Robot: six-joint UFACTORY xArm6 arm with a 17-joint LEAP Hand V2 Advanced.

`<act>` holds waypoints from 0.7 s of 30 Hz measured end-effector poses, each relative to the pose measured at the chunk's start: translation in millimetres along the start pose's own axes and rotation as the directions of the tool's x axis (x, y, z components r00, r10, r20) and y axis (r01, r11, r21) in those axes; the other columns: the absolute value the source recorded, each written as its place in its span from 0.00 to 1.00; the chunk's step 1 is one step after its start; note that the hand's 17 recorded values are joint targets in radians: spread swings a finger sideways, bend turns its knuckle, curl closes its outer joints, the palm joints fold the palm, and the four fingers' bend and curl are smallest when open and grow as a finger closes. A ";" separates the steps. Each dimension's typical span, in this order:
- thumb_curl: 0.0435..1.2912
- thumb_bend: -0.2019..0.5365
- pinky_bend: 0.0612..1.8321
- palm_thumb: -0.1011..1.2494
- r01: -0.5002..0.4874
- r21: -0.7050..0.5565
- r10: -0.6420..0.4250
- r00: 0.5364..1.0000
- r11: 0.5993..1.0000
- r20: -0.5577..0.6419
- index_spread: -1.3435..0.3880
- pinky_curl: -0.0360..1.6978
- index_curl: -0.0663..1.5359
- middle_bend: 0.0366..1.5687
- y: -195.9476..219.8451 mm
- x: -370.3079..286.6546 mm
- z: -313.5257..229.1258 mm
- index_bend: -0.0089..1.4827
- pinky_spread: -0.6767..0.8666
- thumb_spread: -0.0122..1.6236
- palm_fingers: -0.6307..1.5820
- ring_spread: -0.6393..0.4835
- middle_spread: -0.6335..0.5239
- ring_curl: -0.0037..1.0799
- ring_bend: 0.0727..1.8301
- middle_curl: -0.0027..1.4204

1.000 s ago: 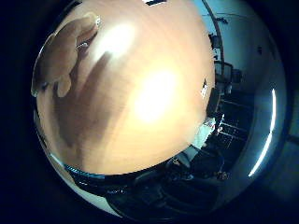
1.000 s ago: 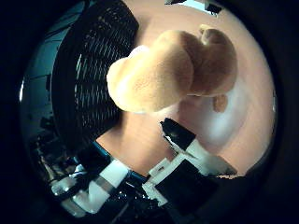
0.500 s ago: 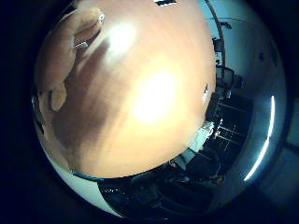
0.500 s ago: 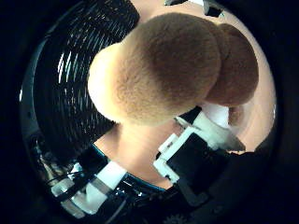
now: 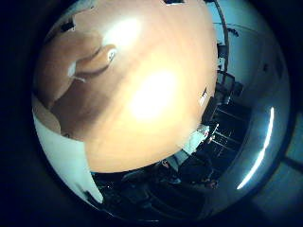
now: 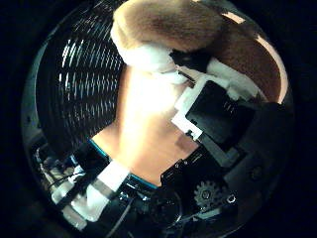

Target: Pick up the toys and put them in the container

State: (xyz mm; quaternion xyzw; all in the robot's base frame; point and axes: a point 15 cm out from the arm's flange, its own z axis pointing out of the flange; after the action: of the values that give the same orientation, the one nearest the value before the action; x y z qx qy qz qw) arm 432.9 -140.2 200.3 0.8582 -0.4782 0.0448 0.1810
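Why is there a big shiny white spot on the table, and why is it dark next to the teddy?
In the little finger side palm view, the white spot is glare from a light on the glossy wooden table, and the plush toy shades the wood beside it. In the thumb side palm view, the robot hand is close against the toy, beside the black mesh container.

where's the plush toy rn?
Thumb-side palm view: the tan furry plush toy sits close to the palm, against the hand, beside the black mesh container.
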 end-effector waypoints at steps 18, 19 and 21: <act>0.55 0.25 0.61 0.81 -0.189 0.018 0.189 0.981 0.982 -0.050 0.60 0.47 0.60 0.79 141.7 26.4 -185.8 0.67 0.24 0.49 0.75 0.35 0.38 0.66 0.71 0.62; 0.55 0.25 0.61 0.81 -0.185 0.031 0.186 0.981 0.982 -0.057 0.60 0.47 0.60 0.79 140.7 23.2 -194.9 0.67 0.24 0.49 0.75 0.35 0.38 0.67 0.71 0.63; 0.57 0.25 0.60 0.81 -0.177 0.047 0.180 0.982 0.983 -0.062 0.60 0.48 0.61 0.78 140.0 15.9 -210.9 0.67 0.24 0.49 0.75 0.35 0.37 0.67 0.71 0.64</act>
State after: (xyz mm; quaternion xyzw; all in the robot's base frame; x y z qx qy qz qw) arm 344.5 -145.3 438.0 0.8135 -0.5459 0.0989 0.1742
